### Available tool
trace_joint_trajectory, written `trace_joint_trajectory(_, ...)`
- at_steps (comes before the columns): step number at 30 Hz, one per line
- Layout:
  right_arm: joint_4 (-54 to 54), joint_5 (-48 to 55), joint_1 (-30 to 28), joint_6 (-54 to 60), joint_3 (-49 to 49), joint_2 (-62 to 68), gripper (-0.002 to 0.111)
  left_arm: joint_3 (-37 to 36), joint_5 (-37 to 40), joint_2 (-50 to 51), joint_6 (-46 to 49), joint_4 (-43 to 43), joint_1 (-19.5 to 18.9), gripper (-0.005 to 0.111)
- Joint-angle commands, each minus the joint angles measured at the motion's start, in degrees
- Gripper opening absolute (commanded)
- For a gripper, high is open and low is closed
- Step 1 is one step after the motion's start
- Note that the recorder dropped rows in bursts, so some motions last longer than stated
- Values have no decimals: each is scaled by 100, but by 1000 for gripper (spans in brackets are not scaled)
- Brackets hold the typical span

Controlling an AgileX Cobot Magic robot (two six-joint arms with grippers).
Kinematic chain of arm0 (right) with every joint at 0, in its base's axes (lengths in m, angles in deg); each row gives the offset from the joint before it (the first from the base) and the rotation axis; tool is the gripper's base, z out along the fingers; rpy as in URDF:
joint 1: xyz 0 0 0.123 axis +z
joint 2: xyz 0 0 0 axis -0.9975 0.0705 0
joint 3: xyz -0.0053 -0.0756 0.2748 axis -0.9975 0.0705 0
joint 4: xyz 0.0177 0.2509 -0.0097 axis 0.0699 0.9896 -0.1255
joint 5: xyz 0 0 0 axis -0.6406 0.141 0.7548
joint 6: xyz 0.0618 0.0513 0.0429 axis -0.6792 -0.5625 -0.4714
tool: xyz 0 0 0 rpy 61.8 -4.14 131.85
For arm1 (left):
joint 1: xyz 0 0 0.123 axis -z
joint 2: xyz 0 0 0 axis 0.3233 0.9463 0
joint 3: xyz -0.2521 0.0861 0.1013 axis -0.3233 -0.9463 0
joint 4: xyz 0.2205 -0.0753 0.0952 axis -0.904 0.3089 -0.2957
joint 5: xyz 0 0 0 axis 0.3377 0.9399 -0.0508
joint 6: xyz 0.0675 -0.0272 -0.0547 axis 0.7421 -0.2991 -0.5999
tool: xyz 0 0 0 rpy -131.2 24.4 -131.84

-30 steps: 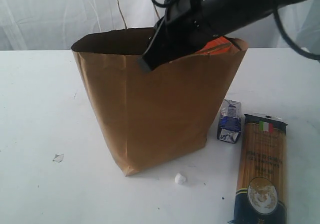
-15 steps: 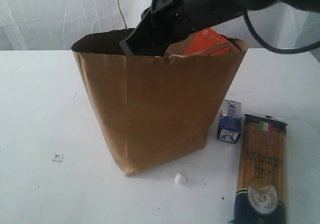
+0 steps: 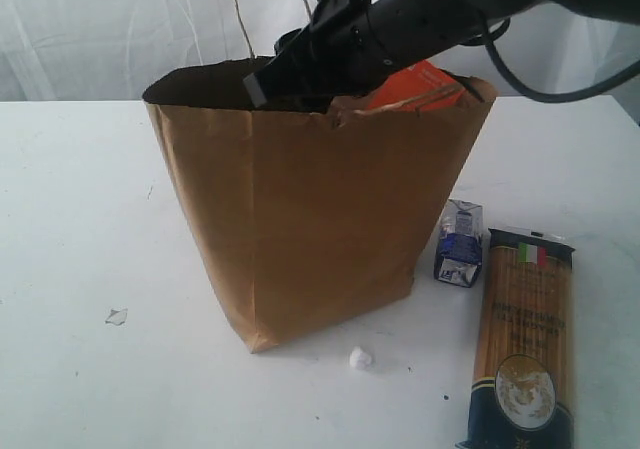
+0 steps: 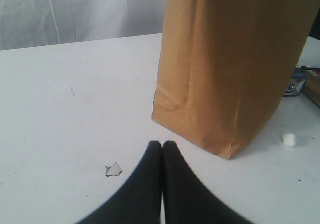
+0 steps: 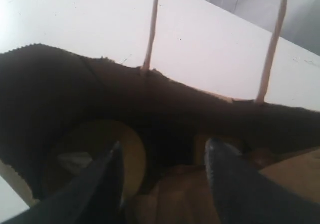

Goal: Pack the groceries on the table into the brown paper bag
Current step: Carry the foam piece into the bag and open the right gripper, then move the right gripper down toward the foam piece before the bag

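The brown paper bag (image 3: 320, 219) stands upright mid-table, its mouth open. My right gripper (image 3: 285, 81) hangs at the bag's mouth. In the right wrist view this gripper (image 5: 165, 144) is open, looking down into the dark bag. A gold-lidded jar (image 5: 107, 144) lies under one finger, and the brown pouch (image 5: 175, 199) lies below the gap. The pouch's orange label (image 3: 415, 84) pokes above the rim. The small carton (image 3: 460, 244) and the spaghetti pack (image 3: 525, 339) rest on the table (image 3: 80, 219) right of the bag. My left gripper (image 4: 162, 144) is shut and empty, well above the table.
A white crumpled ball (image 3: 360, 358) lies in front of the bag and shows again as a ball (image 4: 289, 139) in the left wrist view. A paper scrap (image 3: 116, 316) lies to the left, and shows in the left wrist view as a scrap (image 4: 114, 169). The bag's cord handles (image 5: 152, 29) rise at its far side.
My right arm has swung left across the bag's mouth and its jaws have parted. More of the pouch's orange label now shows at the rim. The left gripper has stayed still.
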Motion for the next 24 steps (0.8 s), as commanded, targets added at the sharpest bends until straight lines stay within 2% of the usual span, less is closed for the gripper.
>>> trace_joint_trajectory(1, -6, -36, -31, -155, -18, -94, 52, -18, 23, -31, 0, 20, 0, 0)
trace_joint_trajectory(6, -229, -24, -31, -160, -18, -547, 52, -18, 23, -31, 0, 20, 0, 0)
trace_joint_trajectory(12, -634, 586, -31, -147, 10, -1471, 51, -18, 23, -31, 0, 20, 0, 0)
trace_joint_trajectory(24, -1006, 1257, -31, -150, 620, -3176, 29, -18, 23, -31, 0, 20, 0, 0)
